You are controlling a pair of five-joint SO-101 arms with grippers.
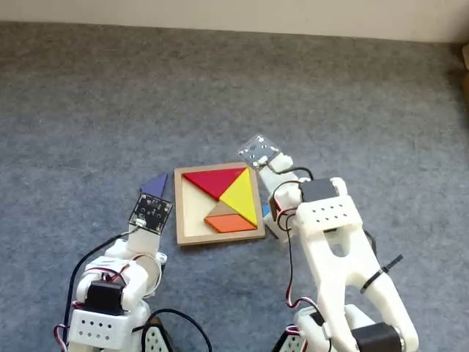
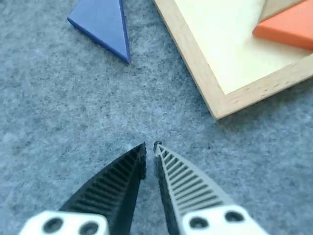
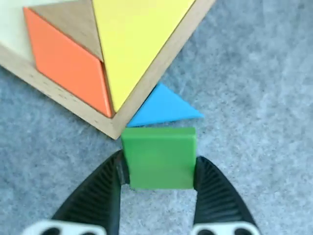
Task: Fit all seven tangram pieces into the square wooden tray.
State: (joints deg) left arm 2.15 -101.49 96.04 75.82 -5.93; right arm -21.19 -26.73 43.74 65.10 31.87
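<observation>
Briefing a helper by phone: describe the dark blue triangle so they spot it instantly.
Find the square wooden tray mid-table. Outside its left edge, by the far corner, the dark blue triangle lies on carpet ahead of the left gripper. The other loose triangle is light blue, across the tray.

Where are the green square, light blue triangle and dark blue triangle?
green square [image 3: 159, 156], right wrist view, centre of top face.
light blue triangle [image 3: 164, 108], right wrist view, centre of visible part.
dark blue triangle [image 2: 103, 22], left wrist view, centre of top face.
</observation>
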